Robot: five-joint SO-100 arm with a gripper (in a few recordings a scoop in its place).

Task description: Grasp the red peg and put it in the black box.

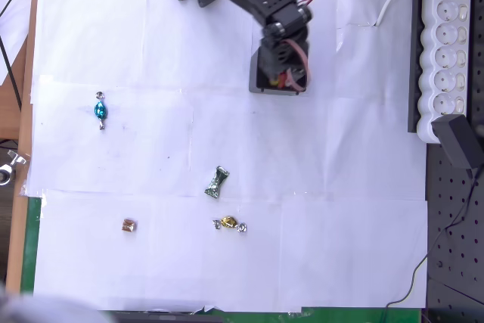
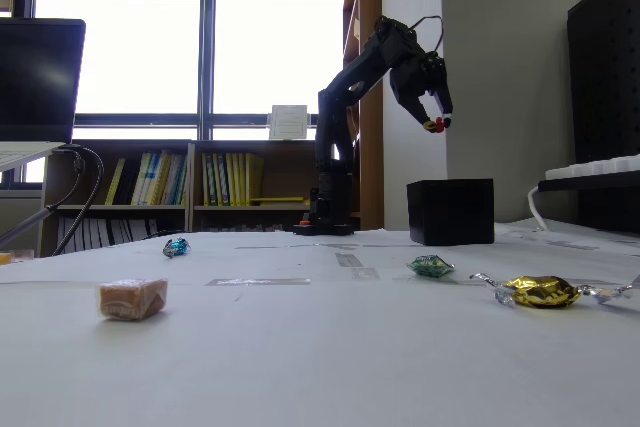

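Red peg (image 2: 436, 125): tiny, likely light, rigid and slip-prone, being pinched at its sides by the closed pincer (image 2: 438, 124), hanging above the black box (image 2: 451, 211), toward 11 o'clock.

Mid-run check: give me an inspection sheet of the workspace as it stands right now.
Surface: white paper sheets cover the table.
Job's things: red peg held above the black box.
Clutter: blue candy, green candy, gold candy, brown candy.
Grippers: gripper shut on the red peg, over the box.
Cables: white power strip, black adapter with its black lead.
Surroundings: windows, bookshelf, monitor.
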